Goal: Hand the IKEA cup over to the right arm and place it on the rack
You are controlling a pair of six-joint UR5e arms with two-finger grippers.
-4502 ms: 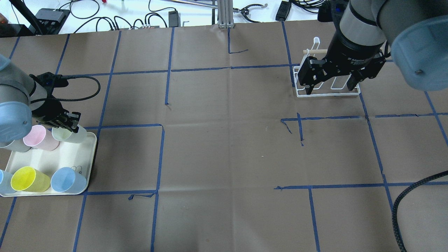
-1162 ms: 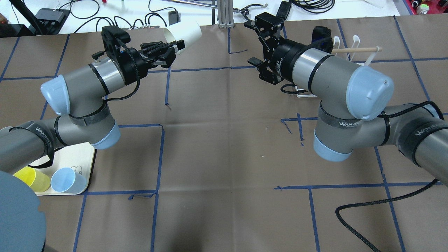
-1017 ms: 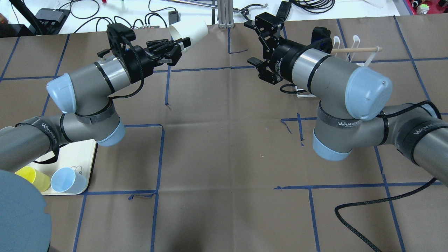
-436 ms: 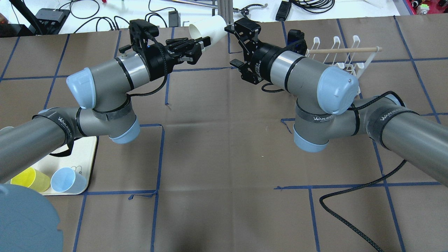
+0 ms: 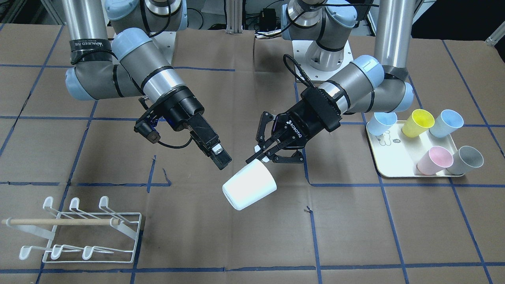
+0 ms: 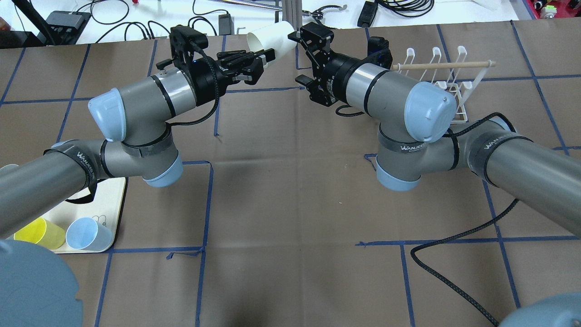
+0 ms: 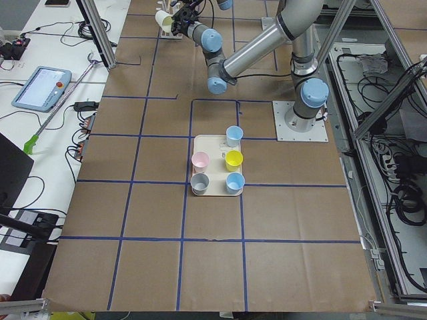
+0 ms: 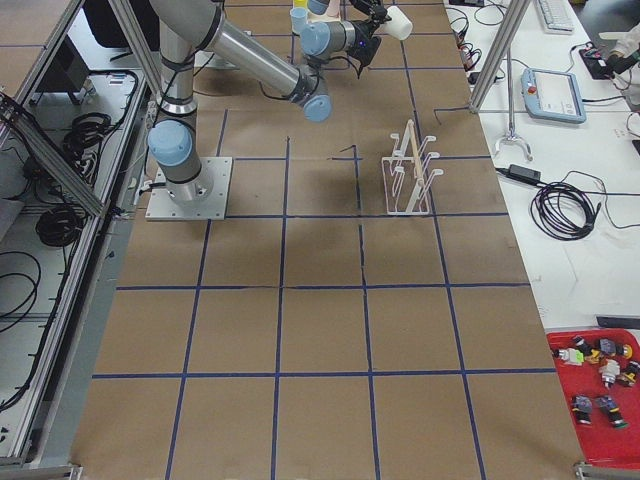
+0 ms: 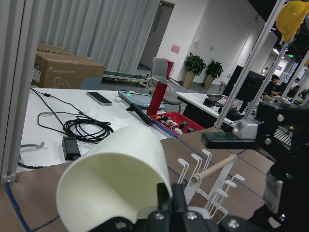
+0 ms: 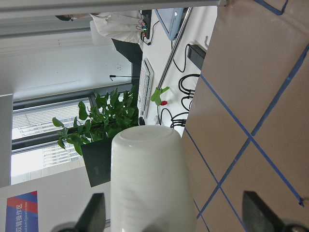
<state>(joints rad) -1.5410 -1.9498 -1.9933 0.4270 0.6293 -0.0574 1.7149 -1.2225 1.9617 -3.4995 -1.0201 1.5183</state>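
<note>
A white IKEA cup (image 5: 248, 191) hangs tilted in the air over the table's far middle, base pointing away from the left arm. My left gripper (image 5: 263, 157), with ROBOTIQ lettering, is shut on the cup's rim. The cup also shows in the overhead view (image 6: 271, 37) and the left wrist view (image 9: 113, 183). My right gripper (image 5: 221, 161) is open right beside the cup. In the right wrist view the cup's base (image 10: 149, 179) sits between its spread fingers (image 10: 94, 212), untouched. The white wire rack (image 5: 83, 232) with a wooden dowel stands empty on the right arm's side.
A cream tray (image 5: 394, 161) on the left arm's side holds several coloured cups: pale blue, yellow, blue, pink and grey. Blue tape lines cross the brown table cover. A black cable (image 6: 454, 272) trails from the right arm. Cables and boxes lie past the far edge.
The left arm lifted the cup off the tray and carried it to the far middle. The right arm left the rack and swung in until its open fingers flank the cup's base.
</note>
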